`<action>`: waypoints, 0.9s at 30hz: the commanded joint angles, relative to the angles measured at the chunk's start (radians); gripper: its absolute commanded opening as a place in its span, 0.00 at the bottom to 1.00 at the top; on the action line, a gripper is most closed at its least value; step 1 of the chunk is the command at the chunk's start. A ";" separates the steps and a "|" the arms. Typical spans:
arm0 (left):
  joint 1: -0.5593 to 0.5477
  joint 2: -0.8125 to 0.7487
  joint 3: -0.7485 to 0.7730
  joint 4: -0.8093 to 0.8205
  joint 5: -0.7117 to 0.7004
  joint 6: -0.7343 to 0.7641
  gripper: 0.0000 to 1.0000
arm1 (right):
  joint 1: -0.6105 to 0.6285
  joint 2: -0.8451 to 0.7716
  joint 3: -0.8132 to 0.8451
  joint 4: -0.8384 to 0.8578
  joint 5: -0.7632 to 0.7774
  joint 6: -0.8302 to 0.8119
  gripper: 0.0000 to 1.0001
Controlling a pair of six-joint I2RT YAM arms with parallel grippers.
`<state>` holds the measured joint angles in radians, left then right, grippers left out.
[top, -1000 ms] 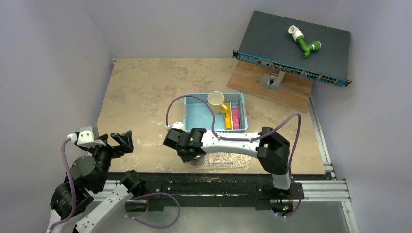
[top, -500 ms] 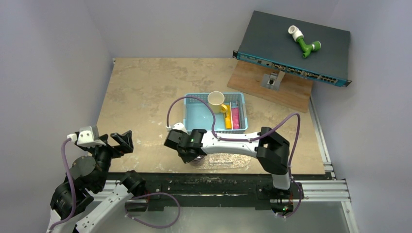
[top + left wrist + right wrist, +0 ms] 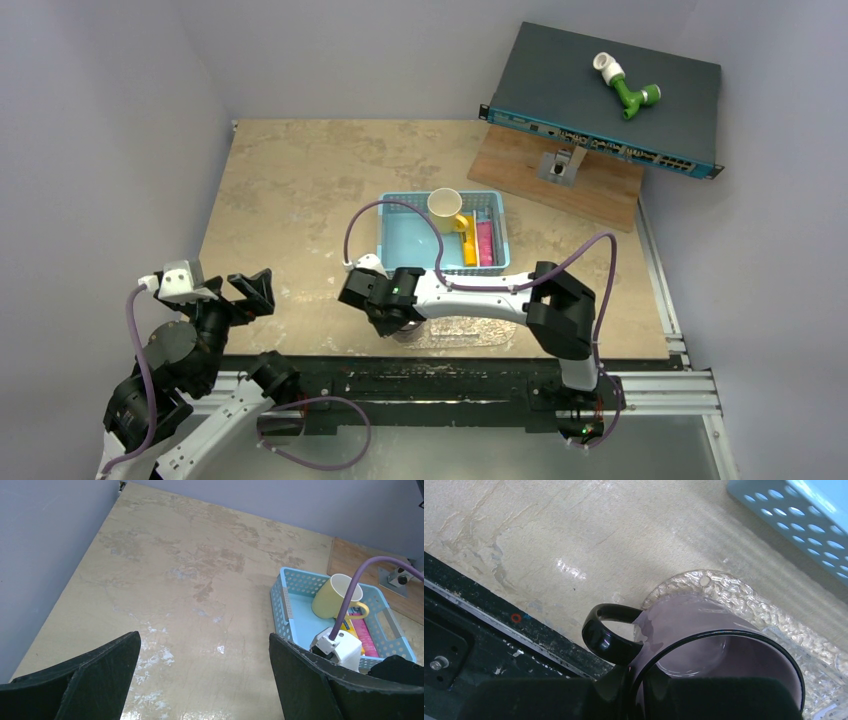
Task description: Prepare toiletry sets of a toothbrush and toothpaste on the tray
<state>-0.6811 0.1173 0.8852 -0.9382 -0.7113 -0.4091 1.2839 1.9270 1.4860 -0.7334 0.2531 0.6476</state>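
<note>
From above, the left gripper [image 3: 252, 287] hangs wide open over the table's [image 3: 300, 190] near left corner. The right gripper [image 3: 395, 320] is down at the left end of the tray [image 3: 475, 331]. The yellow toothpaste [image 3: 468, 243] and pink toothpaste [image 3: 485, 243] lie in the basket [image 3: 408, 245], beside a yellow mug [image 3: 445, 208].

The left wrist view shows the jaws spread over bare table, with nothing between them.

At the right wrist, the fingers pinch the rim of a dark mug [image 3: 704, 645] by its handle. The mug stands on the tray's rounded end. I can't make out any toothbrush.

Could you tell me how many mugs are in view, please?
2: a yellow mug in the basket, and a black-rimmed mug at the right gripper over the tray.
</note>
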 commanded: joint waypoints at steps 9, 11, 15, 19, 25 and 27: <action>0.006 0.008 0.010 0.015 -0.004 -0.004 1.00 | 0.003 -0.014 0.017 0.017 0.060 -0.004 0.30; 0.006 0.010 0.009 0.016 -0.005 -0.005 1.00 | 0.003 -0.020 0.023 0.011 0.065 -0.007 0.31; 0.006 0.011 0.008 0.018 -0.003 -0.003 1.00 | 0.003 -0.042 0.038 -0.015 0.078 -0.016 0.34; 0.006 0.017 0.010 0.017 -0.001 -0.002 1.00 | 0.003 -0.074 0.046 -0.037 0.069 -0.027 0.35; 0.006 0.021 0.006 0.017 0.003 0.001 1.00 | 0.002 -0.142 0.042 -0.028 0.042 -0.070 0.39; 0.006 0.024 0.007 0.018 0.004 0.001 1.00 | 0.002 -0.163 0.044 -0.035 0.053 -0.079 0.40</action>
<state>-0.6811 0.1188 0.8852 -0.9379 -0.7109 -0.4088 1.2839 1.8462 1.4883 -0.7555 0.2939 0.6010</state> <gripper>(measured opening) 0.998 0.390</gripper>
